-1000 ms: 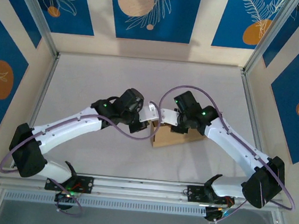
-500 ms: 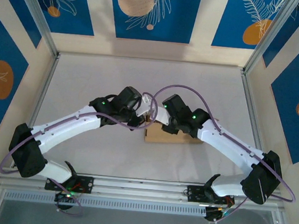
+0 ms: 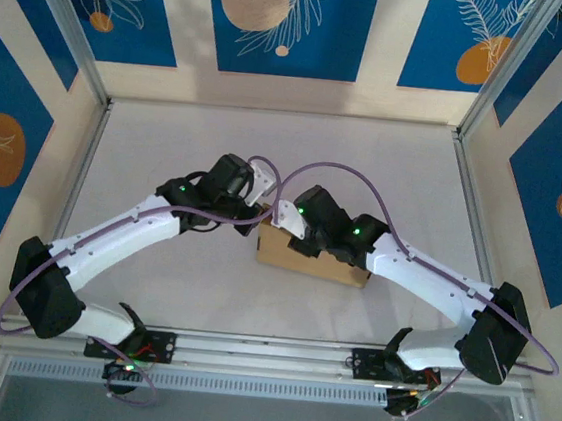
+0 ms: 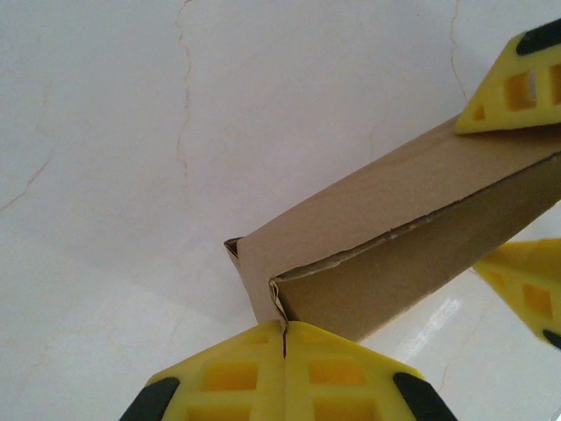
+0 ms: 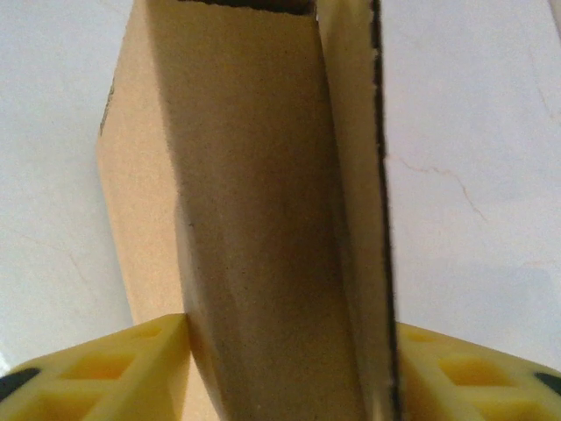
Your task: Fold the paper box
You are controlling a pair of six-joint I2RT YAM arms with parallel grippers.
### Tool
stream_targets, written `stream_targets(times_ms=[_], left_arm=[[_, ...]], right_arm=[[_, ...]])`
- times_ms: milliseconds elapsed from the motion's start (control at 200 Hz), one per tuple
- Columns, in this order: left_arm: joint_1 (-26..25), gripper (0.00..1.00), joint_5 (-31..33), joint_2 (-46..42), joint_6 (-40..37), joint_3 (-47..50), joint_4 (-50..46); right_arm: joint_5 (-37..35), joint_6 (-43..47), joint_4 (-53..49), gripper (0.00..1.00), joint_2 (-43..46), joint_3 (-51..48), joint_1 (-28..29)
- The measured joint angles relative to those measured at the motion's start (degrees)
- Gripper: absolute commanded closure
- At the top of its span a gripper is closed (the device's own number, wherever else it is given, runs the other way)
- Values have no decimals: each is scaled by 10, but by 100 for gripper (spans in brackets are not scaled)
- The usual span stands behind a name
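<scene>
Mid-frame, the left fingers (image 4: 228, 377) pinch the paper box (image 3: 315, 264) at its corner edge while the right fingers (image 5: 88, 368) straddle its sides, likely steadying it for folding.

We see bright, even light and soft shadows on the surface (image 3: 168, 138); the paper box (image 5: 263, 219) blurs close up at the right wrist.

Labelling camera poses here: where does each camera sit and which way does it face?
Top external: high behind the robot, looking down at the table; left arm, right arm and the paper box show.
Left wrist: on the left arm, facing the box's corner; left pincer at the bottom edge.
Right wrist: on the right arm, facing the box's side; right pincer straddles it.
Shared: all see the box; left wrist also catches the right pincer.
</scene>
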State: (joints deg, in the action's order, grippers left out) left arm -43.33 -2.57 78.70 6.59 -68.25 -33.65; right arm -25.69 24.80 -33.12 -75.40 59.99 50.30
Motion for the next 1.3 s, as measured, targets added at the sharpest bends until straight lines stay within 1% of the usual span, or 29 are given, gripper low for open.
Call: stream_targets(times_ms=[145,315,440,615,920,1035,1095,1211,1301], left_arm=[[0,100,-13,-15,-8,16,24],[-1,100,-17,-38,-31,42,36],[-1,100,-19,-40,-46,43,37],[-5,100,-19,-40,-63,43,42],[-8,100,-17,-38,-83,40,44],[-8,100,-12,-36,-87,36,42],[-8,100,-8,-35,-87,34,41],[-8,100,-2,-35,-88,29,40],[-8,100,-2,-31,-87,20,32]], right_arm=[[6,8,1,26,7,-19,10],[24,34,-16,19,12,-19,9],[44,47,-45,13,12,-10,-5],[67,61,-103,8,13,7,-22],[64,72,-183,3,33,10,-40],[53,72,-207,2,45,7,-50],[46,73,-212,4,52,2,-55],[42,76,-220,13,62,-4,-64],[43,78,-220,21,67,-7,-67]])
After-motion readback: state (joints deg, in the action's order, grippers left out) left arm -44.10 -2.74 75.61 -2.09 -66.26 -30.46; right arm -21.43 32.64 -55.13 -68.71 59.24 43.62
